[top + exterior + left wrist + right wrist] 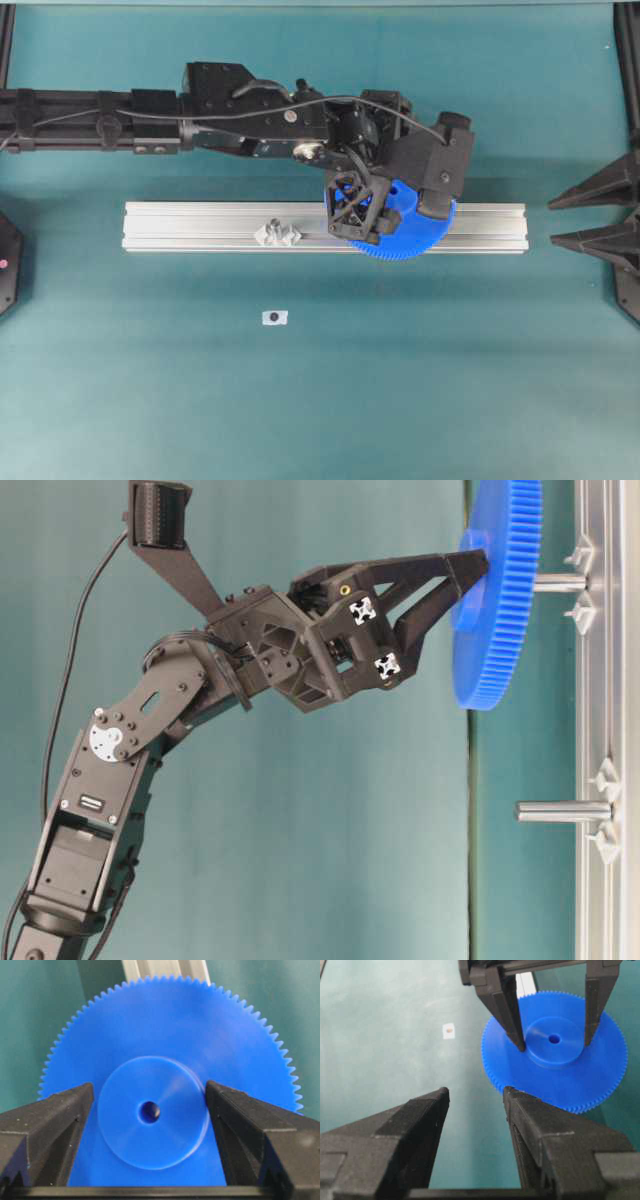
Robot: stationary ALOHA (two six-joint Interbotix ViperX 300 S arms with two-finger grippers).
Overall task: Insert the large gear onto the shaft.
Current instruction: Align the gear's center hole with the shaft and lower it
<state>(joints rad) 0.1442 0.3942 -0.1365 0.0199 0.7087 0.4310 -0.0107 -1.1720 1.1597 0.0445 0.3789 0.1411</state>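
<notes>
The aluminium rail (200,228) lies across the table. The large gear (165,1035) sits on the shaft (560,581) above the rail. The left gripper (150,1110) stands open, its fingers (60,1125) beside the hub, gripping nothing. The right gripper (475,1105) is open and empty.

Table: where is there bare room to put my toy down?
The green mat in front of the silver rail is bare around a small white tag. It is crowded where the left gripper straddles the large gear on the rail.
</notes>
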